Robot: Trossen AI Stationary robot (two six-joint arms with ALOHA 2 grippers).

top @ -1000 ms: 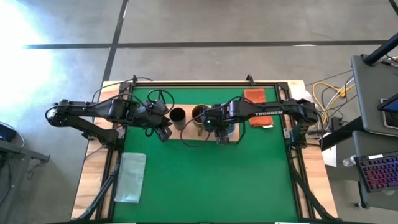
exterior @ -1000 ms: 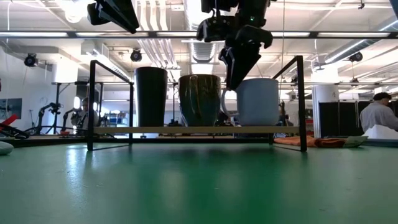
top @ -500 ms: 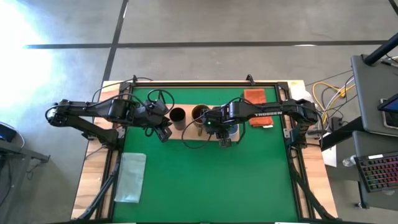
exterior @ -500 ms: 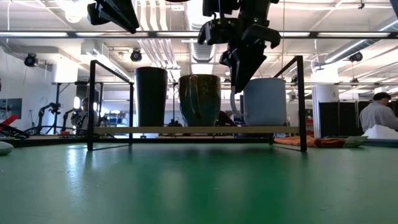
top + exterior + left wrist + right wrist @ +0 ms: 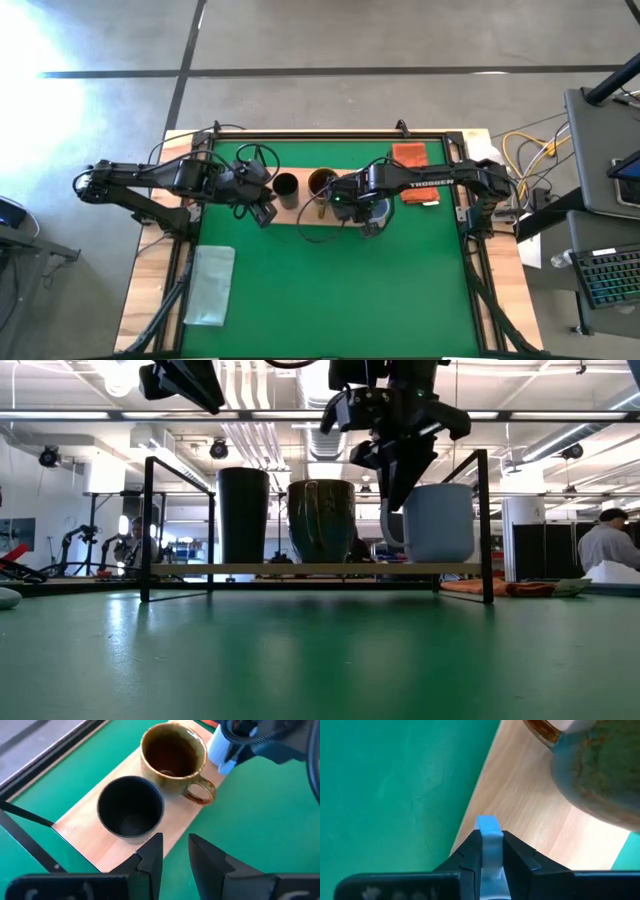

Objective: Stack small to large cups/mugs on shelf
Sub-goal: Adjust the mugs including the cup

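On the light-wood shelf (image 5: pixel 300 215) stand, left to right, a black cup (image 5: pixel 243 515), a brown-gold mug (image 5: pixel 321 520) and a pale blue-grey mug (image 5: pixel 438 522), each upright on its base. My right gripper (image 5: pixel 402 485) reaches down between the brown mug and the blue mug and is shut on the blue mug's handle. In the high view that gripper (image 5: pixel 367 222) hides most of the blue mug (image 5: pixel 379 208). My left gripper (image 5: pixel 175 851) hangs open, holding nothing, above the near left part of the shelf by the black cup (image 5: pixel 130 812). My right gripper pinches the blue mug's handle (image 5: pixel 488 831) between its two fingers, which come from above and point down. The handle (image 5: pixel 390 528) faces the brown mug. The mug stays upright, its base on the shelf board (image 5: pixel 530 820).
An orange-brown folded cloth (image 5: pixel 410 156) lies at the table's far right, a pale cloth (image 5: pixel 210 285) at the near left. Black wire frames (image 5: pixel 485 525) stand at the shelf's ends. The green mat (image 5: pixel 330 290) spreads in front of the shelf.
My right gripper has shut on the blue mug's handle and has gone a little toward the table's right edge. The blue mug has slid that way along the shelf, still upright, widening the gap to the brown mug.
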